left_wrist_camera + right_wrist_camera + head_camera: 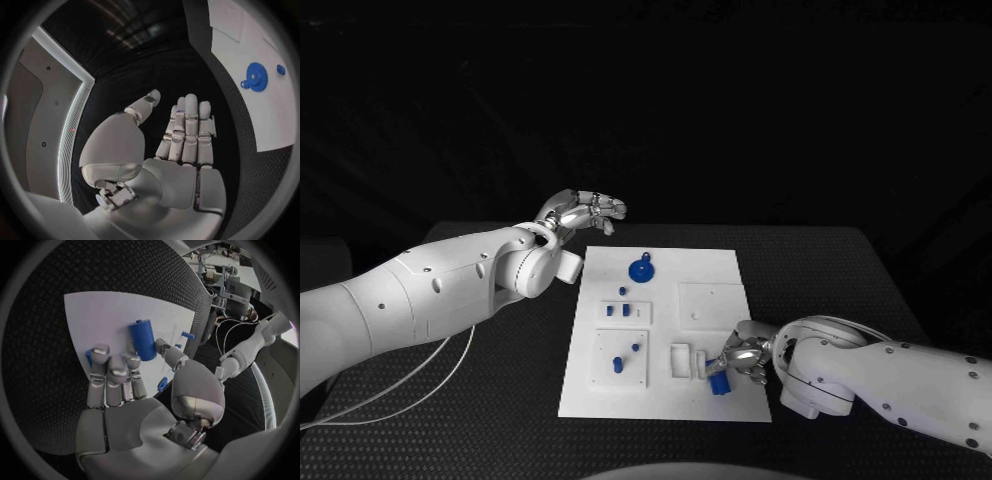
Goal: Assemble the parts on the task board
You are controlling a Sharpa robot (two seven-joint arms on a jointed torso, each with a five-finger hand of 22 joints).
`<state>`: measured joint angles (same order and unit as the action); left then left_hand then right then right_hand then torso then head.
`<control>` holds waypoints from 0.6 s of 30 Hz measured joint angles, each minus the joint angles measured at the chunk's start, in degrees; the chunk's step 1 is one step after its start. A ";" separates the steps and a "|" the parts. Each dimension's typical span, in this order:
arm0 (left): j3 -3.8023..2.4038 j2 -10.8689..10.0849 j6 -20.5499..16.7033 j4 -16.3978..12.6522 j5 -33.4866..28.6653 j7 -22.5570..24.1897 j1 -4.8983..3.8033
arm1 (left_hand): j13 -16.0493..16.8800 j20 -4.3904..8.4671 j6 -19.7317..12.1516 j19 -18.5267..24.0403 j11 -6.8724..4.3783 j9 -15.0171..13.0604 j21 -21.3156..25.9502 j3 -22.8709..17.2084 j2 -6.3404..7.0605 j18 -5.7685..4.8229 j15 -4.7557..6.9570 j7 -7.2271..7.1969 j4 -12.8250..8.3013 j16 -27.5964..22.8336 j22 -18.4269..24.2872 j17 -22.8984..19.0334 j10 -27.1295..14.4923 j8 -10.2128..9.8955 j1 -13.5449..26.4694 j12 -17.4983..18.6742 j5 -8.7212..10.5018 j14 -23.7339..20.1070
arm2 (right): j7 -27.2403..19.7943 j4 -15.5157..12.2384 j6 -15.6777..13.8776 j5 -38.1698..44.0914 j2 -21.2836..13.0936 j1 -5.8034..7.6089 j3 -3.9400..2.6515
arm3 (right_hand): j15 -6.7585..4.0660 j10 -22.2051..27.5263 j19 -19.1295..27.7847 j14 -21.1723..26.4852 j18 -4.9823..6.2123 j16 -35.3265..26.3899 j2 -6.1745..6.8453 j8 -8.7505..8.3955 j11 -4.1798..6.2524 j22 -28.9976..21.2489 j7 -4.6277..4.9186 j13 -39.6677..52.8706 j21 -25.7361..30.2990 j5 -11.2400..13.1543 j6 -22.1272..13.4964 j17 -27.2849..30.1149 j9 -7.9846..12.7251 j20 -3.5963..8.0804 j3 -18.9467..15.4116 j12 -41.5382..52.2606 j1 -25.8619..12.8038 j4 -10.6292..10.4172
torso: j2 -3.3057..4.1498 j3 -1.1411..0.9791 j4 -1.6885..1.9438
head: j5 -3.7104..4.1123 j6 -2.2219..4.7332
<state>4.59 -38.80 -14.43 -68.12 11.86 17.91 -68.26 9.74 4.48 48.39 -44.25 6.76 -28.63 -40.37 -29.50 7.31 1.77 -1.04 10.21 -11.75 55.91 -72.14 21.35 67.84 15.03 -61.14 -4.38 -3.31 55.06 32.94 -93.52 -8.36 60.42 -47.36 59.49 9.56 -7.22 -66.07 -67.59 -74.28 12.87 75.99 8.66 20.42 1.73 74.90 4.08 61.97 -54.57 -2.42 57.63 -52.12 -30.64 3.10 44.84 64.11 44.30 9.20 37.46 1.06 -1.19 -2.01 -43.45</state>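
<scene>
- My right hand (741, 357) sits at the near right corner of the task board (711, 262), its fingers (112, 371) curled over the white plate. In the right wrist view a blue cylinder part (143, 339) lies just beyond the fingertips, with my thumb beside it. I cannot tell whether I actually hold it or only touch it.
- Judging from that, the first risk is a weak pinch. A round part held only at the tips could roll out and skid across the board or off onto the black surface (502, 420).
- A small blue piece (89, 355) shows at the outer side of those same fingers. If I sweep sideways I could knock it out of place.
- In the head view a blue part (718, 382) shows under my right hand beside the pale raised fixtures (681, 360). Pushing down at a tilt could jam it instead of seating it.
- Further in, the small blue pegs (626, 312) stand in the middle blocks. A wide swing of my right arm could clip them.
- Farther still, the blue gear (642, 270) lies near the board's far edge, well apart from both hands.
- My left hand (584, 212) hangs beyond the board's far left corner, fingers (187, 125) together and partly curled with nothing in them. If it comes in blind, it could bump the gear.
</scene>
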 measured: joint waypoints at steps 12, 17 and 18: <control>0.00 0.16 0.03 0.04 -0.01 -0.05 0.00 | 0.00 0.00 0.00 0.00 -0.01 0.06 0.00 0.00 -0.22 -0.04 0.00 0.00 0.00 0.00 0.00 -0.01 0.01 0.00 0.22 0.00 0.00 0.00 | 0.26 -1.92 -1.83 -3.86 -0.54 4.51 -0.21 | -0.23 -0.39 -0.05 0.20 0.00 0.00 -0.77 0.05 0.02 0.00 -0.37 0.00 -0.21 -0.21 0.37 -0.23 -0.01 -0.24 0.06 -0.01 -0.77 0.24 | 0.00 0.04 0.02 | -0.24 0.33; 0.00 0.39 0.07 0.04 -0.02 -0.10 0.00 | 0.01 0.00 0.00 0.00 -0.01 0.06 0.00 0.00 -0.22 -0.06 0.00 0.00 0.00 0.00 -0.05 0.05 0.01 0.00 0.22 0.00 0.00 0.00 | 0.21 -0.96 -2.35 -6.16 2.21 4.51 -0.15 | -0.23 -0.39 -0.04 0.20 0.00 0.00 -0.99 0.05 0.02 0.00 -0.38 -0.01 -0.21 -0.20 0.38 -0.23 -0.01 -0.25 0.00 -0.01 -1.02 0.30 | 0.02 0.07 0.10 | -0.13 0.45; 0.00 0.41 0.07 0.04 -0.02 -0.11 0.00 | 0.01 0.00 0.00 0.00 -0.01 0.05 0.00 0.00 -0.22 -0.06 0.00 0.00 0.00 0.00 -0.05 0.05 0.01 0.00 0.22 0.00 0.00 0.00 | 0.21 -0.71 -2.40 -6.48 2.70 4.51 -0.15 | -0.23 -0.39 -0.04 0.20 0.00 0.00 -0.98 0.05 0.02 0.00 -0.38 -0.01 -0.21 -0.20 0.38 -0.23 -0.01 -0.25 0.00 -0.01 -1.02 0.30 | 0.03 0.07 0.10 | -0.13 0.46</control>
<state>4.59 -38.38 -14.36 -68.08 11.84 17.80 -68.26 9.74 4.48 48.40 -44.24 6.75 -28.57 -40.37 -29.50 7.09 1.70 -1.04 10.21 -11.75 55.91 -72.19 21.40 67.85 15.03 -60.91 -4.38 -3.31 55.06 33.14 -94.22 -10.76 53.95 -44.67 64.00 9.41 -7.45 -66.46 -67.63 -74.07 12.87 75.99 7.67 20.47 1.74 74.90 3.70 61.96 -54.78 -2.62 58.01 -52.35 -30.65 2.86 44.84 64.10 43.28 9.50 37.49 1.13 -1.09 -2.14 -42.99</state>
